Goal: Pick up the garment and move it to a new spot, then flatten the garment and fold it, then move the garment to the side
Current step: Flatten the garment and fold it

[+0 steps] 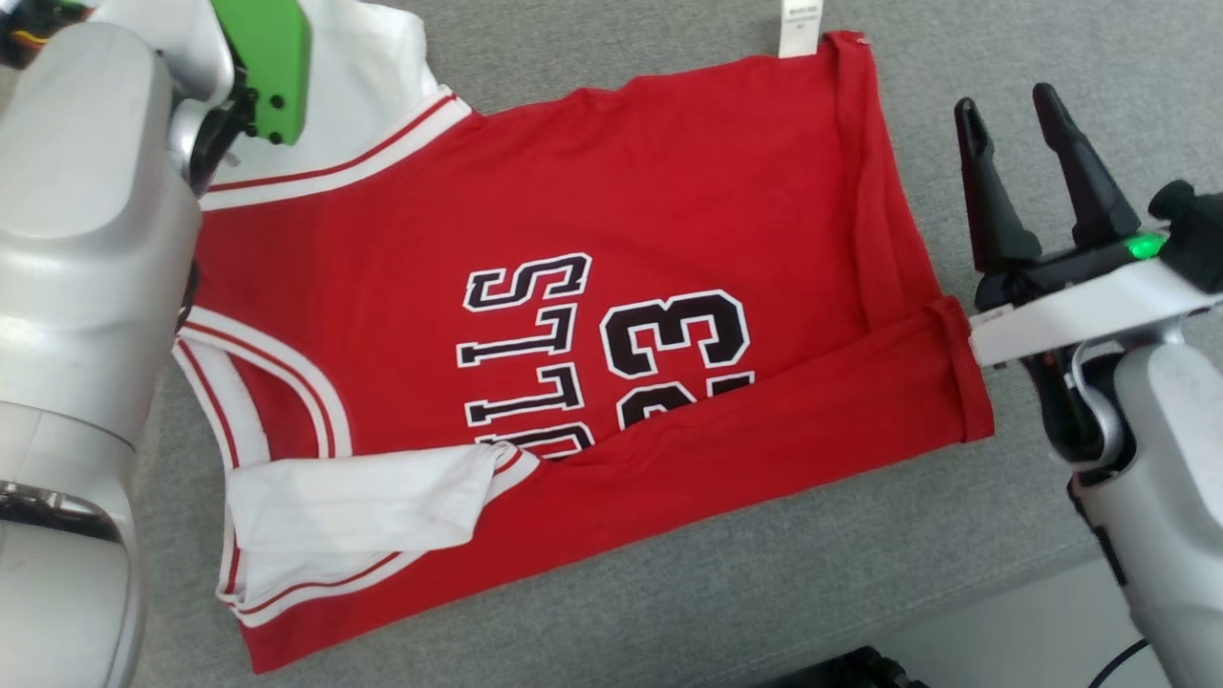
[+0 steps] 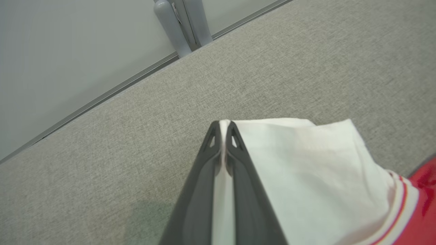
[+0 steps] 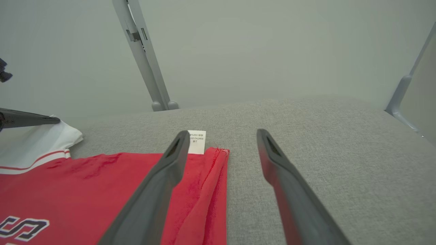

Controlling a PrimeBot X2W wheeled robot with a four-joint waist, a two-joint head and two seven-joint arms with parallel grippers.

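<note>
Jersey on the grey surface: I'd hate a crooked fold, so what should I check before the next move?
1. Left gripper shut on the white sleeve: ok.
2. Right gripper open, holding nothing, beside the jersey: ok.
3. Jersey lying flat: not ok; its near edge is folded over the lettering.
4. Bare grey surface beyond the held sleeve: ok.
5. How many layers the left gripper pinches: cannot tell.
</note>
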